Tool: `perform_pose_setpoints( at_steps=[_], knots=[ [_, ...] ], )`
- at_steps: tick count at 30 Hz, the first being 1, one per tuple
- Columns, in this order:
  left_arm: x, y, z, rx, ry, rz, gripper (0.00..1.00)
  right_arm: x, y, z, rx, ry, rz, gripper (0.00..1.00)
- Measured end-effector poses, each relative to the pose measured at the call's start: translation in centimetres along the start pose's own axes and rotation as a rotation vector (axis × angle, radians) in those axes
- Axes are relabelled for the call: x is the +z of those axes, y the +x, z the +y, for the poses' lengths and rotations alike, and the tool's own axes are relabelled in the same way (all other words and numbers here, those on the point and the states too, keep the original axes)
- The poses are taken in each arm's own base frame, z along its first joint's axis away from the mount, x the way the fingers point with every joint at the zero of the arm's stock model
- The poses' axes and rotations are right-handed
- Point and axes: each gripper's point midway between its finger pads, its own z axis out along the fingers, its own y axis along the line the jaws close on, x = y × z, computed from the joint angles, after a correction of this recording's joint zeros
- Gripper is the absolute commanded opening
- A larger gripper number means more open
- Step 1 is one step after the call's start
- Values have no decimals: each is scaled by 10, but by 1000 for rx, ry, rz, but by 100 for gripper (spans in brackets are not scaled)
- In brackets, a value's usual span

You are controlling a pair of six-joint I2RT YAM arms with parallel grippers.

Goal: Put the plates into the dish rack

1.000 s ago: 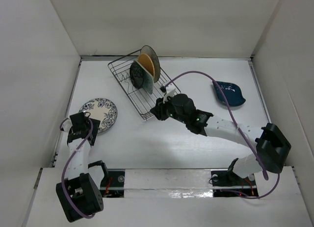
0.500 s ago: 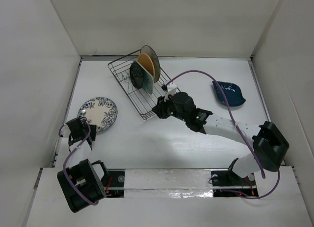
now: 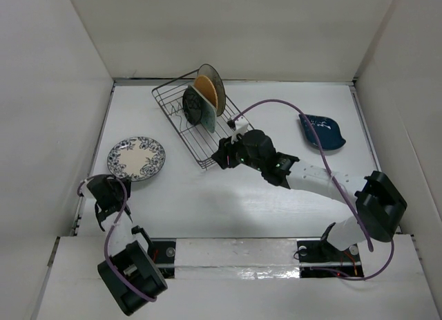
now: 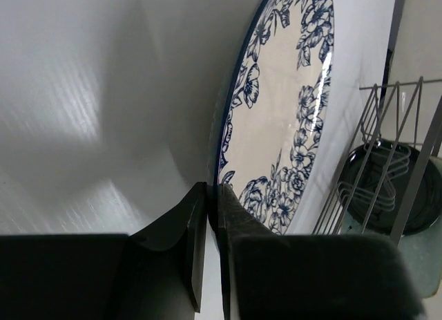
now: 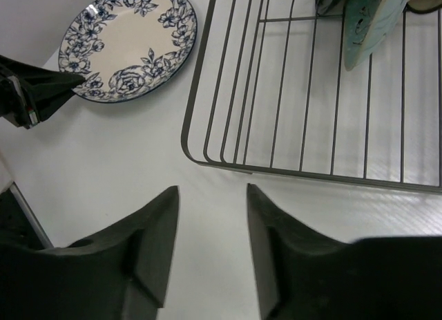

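White table, three things resting on it.
The table (image 3: 207, 202) carries the dish rack (image 3: 168, 104) set askew at upper centre, the white-and-blue floral plate (image 3: 137, 158) lying at middle left, and the dark-blue leaf-shaped plate (image 3: 322, 131) at the right, well apart from both.

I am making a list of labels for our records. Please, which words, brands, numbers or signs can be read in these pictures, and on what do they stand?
None: no view shows readable text.
The white-and-blue floral plate bears only a flower print, no letters.
The dark-blue leaf-shaped plate has pale marks, too small to read.
The dish rack shows no label.
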Motion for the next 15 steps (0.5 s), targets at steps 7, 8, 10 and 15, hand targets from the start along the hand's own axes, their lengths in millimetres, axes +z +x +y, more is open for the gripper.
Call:
perform_pose_setpoints(
  at_steps=[7, 8, 10, 15],
  knots=[
    [-7, -3, -20, 89, 56, 23, 0, -1, 0, -9, 5, 22, 14, 77],
    [-7, -1, -22, 92, 61, 38, 0, -1, -1, -8, 6, 17, 17, 78],
    [-7, 3, -24, 95, 67, 68, 0, 0, -8, -3, 16, 1, 19, 81],
    [-8, 6, -43, 120, 104, 112, 0, 11, -43, 21, 39, -80, -24, 89]
  ],
)
